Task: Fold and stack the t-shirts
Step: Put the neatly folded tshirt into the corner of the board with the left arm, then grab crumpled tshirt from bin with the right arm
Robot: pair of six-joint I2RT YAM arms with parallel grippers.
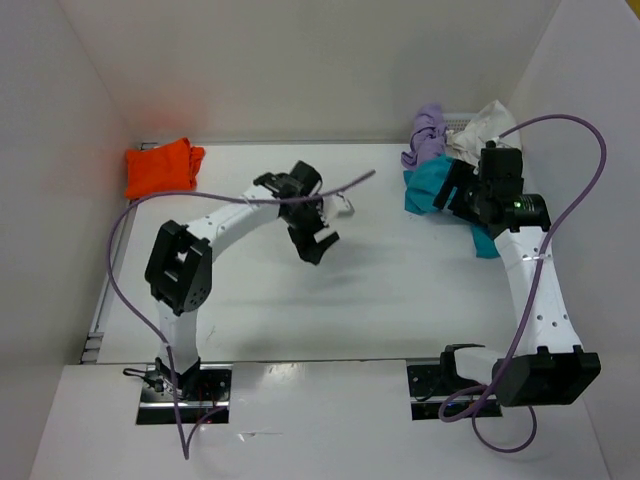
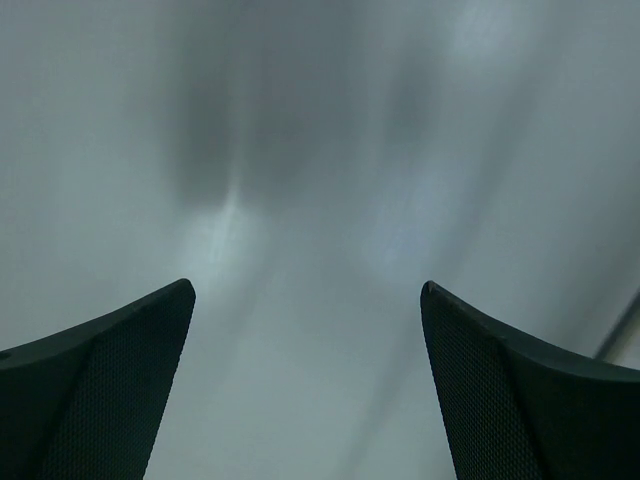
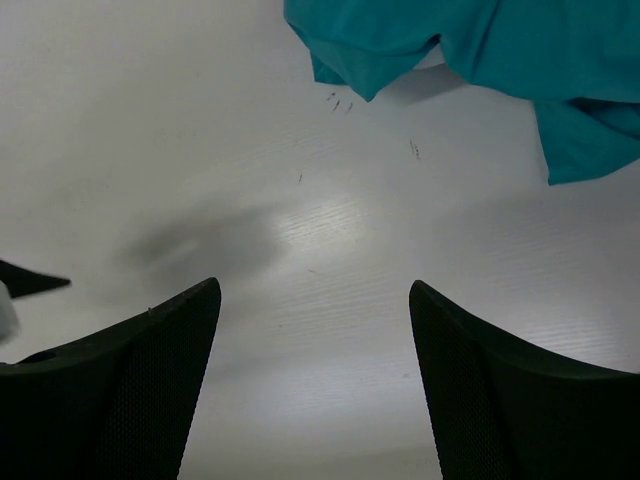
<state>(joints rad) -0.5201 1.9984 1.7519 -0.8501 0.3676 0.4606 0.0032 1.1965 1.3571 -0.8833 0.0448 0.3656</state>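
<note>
At the far right corner: three t-shirts lie bunched together, the lavender t-shirt (image 1: 426, 135) at the back left, the off-white t-shirt (image 1: 487, 125) just right of it, the teal t-shirt (image 1: 425, 187) in front of both and touching them.
Far left corner: the orange t-shirt (image 1: 160, 167) lies folded into a compact block, alone, well apart from the other three.
Right gripper (image 1: 447, 188): its jaws stand wide apart with nothing between them; it hangs over the teal t-shirt's near side, the wrist covering part of the cloth in the top view.
Right wrist view: the teal t-shirt (image 3: 480, 50) lies crumpled just beyond the tips of the right gripper (image 3: 315, 300); only bare table (image 3: 200, 120) shows between the fingers (image 3: 150, 380), and no cloth touches them.
Left gripper (image 1: 318, 243): spread fully apart and holding nothing, over the middle of the table (image 1: 380, 300), between the orange t-shirt and the pile, near neither.
Left wrist view: only blurred table surface (image 2: 300, 150) beyond the left gripper (image 2: 308, 290); no shirt in sight.
Teal spread: a further strip of the cloth shows to the left of the right arm.
</note>
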